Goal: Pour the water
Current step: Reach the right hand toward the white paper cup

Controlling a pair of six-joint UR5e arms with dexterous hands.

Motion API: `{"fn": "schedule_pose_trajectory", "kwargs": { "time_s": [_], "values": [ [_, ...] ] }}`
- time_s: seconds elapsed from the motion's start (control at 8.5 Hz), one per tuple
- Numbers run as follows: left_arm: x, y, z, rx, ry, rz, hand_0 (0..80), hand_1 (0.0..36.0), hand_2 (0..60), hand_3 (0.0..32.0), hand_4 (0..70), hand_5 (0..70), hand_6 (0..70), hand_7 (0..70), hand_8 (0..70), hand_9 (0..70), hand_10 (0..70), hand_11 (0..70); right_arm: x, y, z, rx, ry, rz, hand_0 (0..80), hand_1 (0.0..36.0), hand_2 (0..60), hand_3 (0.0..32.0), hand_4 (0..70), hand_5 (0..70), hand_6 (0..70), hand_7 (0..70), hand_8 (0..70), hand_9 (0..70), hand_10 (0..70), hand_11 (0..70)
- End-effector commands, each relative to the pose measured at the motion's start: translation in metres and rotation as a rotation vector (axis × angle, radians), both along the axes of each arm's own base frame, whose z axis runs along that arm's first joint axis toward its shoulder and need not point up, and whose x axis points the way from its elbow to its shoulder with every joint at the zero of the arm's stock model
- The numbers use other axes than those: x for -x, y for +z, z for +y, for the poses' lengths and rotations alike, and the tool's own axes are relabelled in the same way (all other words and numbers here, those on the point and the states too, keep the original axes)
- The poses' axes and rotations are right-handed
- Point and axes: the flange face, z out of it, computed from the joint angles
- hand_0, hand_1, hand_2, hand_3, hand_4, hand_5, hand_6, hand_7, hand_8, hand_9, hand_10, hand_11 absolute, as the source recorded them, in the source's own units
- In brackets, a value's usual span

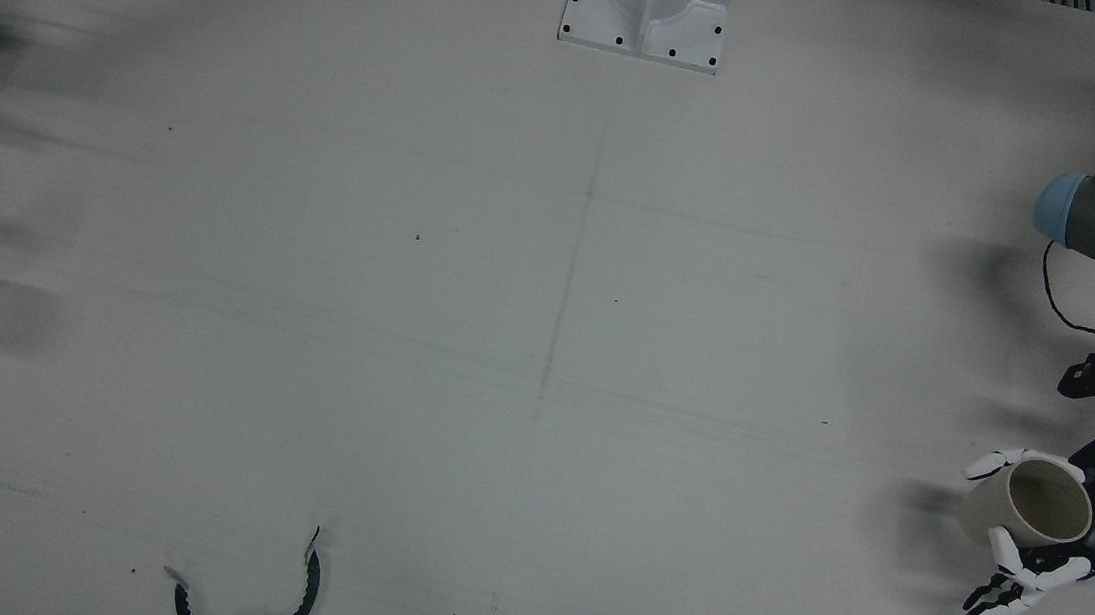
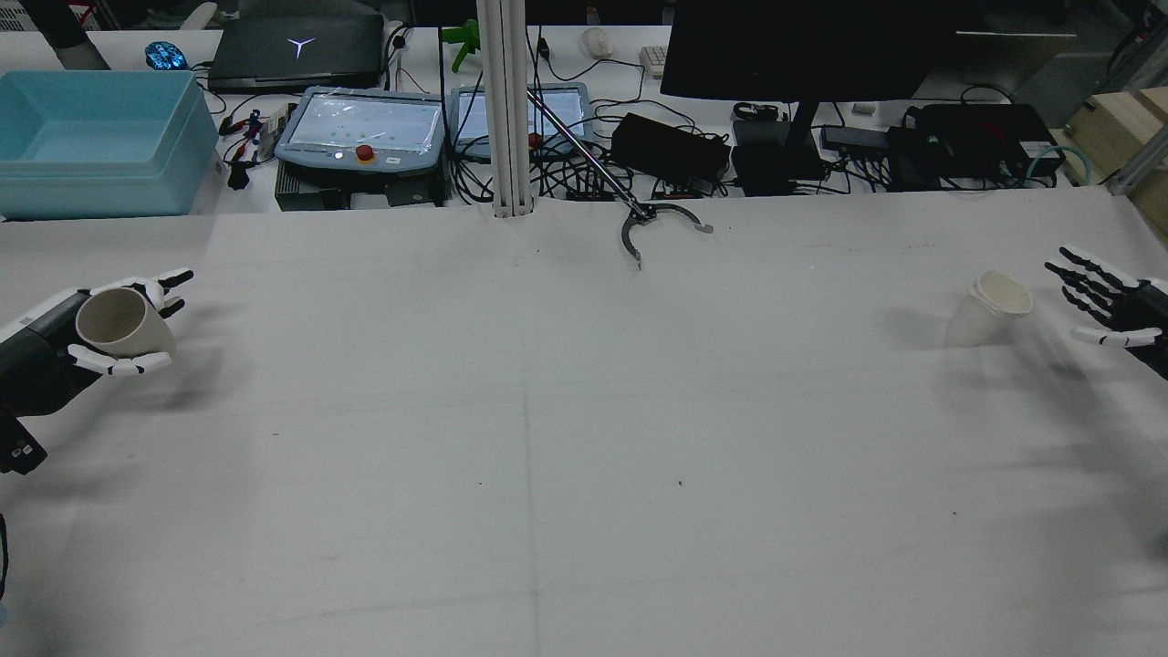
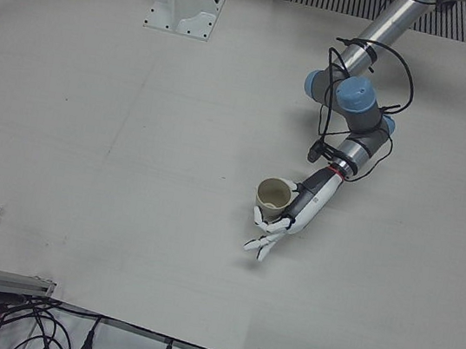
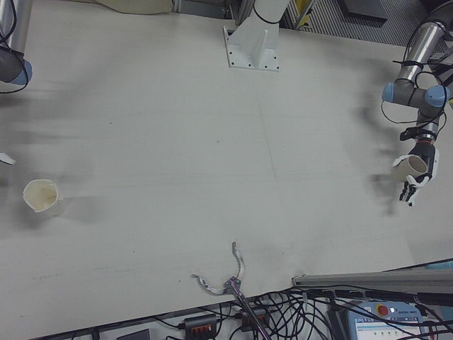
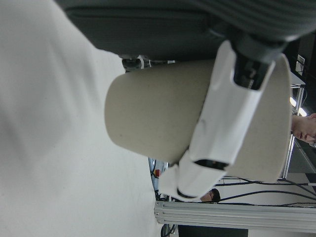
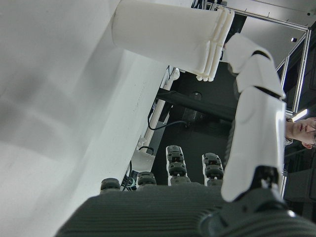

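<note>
My left hand (image 2: 46, 351) is shut on a beige cup (image 2: 119, 324) at the table's left edge and holds it about upright, mouth up. The cup also shows in the front view (image 1: 1031, 500), the left-front view (image 3: 274, 196) and, filling the frame, the left hand view (image 5: 197, 118). A white paper cup (image 2: 985, 306) stands on the table at the right; it also shows in the right-front view (image 4: 44, 197). My right hand (image 2: 1109, 306) is open and empty just to its right, apart from it. In the right hand view the cup (image 6: 168, 37) lies beyond the fingers (image 6: 256, 113).
A black curved claw tool (image 2: 652, 228) lies at the far edge of the table, mid-width. A white pedestal base (image 1: 646, 16) is bolted on the robot's side. A blue bin (image 2: 91, 137), pendants, a monitor and cables stand beyond the far edge.
</note>
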Motion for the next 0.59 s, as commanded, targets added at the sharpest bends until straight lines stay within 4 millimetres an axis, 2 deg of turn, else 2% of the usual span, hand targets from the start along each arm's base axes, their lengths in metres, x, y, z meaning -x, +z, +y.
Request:
{"fn": "schedule_pose_trajectory", "kwargs": {
  "time_s": [0.0,0.12,0.35,0.47],
  "values": [
    [0.000,-0.001,0.000,-0.002,-0.001,0.002,80.0,36.0,60.0,0.0,33.5,70.0,12.7,11.7,2.1,0.9,4.1,10.5,0.025,-0.009,-0.009,-0.025,-0.039,0.035,57.8,29.5,24.0,0.0,0.4,8.3,13.8,16.4,1.9,3.6,0.0,0.0],
    [0.000,-0.001,0.000,-0.002,-0.002,0.002,80.0,36.0,60.0,0.0,33.5,70.0,12.6,11.8,2.1,0.9,4.1,10.5,0.037,-0.015,-0.018,-0.035,-0.039,0.035,58.1,30.2,26.5,0.0,1.8,8.4,14.8,18.8,2.2,4.4,0.0,0.0],
    [0.001,0.000,0.000,-0.002,-0.004,0.002,80.0,36.0,60.0,0.0,32.8,70.0,12.5,11.6,2.2,0.9,4.3,10.8,0.067,-0.031,-0.031,-0.026,-0.045,0.030,58.3,30.0,25.7,0.0,3.7,8.5,15.6,21.4,2.1,4.6,0.0,0.0],
    [0.002,0.001,0.001,-0.002,-0.004,0.004,80.0,36.0,60.0,0.0,32.6,70.0,12.4,11.3,2.2,0.8,4.3,10.8,0.077,-0.034,-0.032,-0.020,-0.044,0.030,58.8,30.5,25.7,0.0,1.8,8.6,14.8,19.4,2.1,4.4,0.0,0.0]
  ]
}}
